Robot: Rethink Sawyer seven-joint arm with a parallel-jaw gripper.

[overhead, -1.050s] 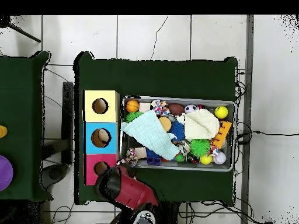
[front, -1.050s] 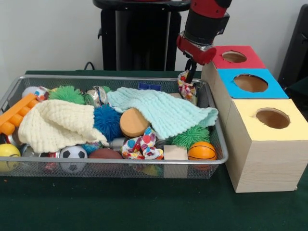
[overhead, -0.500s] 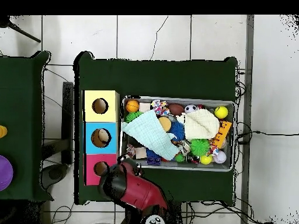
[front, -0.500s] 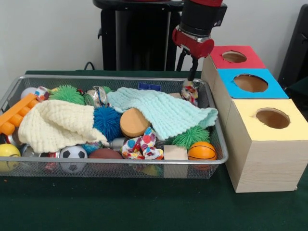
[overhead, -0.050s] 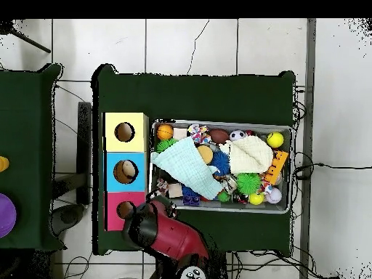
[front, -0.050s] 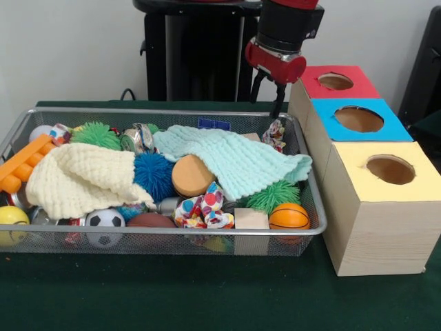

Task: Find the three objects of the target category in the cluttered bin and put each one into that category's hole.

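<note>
A colourful knotted rope toy lies in the far right corner of the wire bin, beside the mint cloth. My gripper hangs open just above it, with nothing between its fingers. In the overhead view the gripper sits at the bin's edge, next to the same toy. A second knotted toy rests near the bin's front wall. Three boxes stand right of the bin, with a red hole, a blue hole and a yellow hole.
The bin also holds a cream cloth, a blue spiky ball, a wooden disc, a green spiky ball, a small basketball, a wooden block and a soccer ball. The red-topped box stands close to the gripper.
A second ago the gripper held the rope toy just above the bin's corner. The toy has since dropped back into the bin, and the gripper has opened and risen slightly.
</note>
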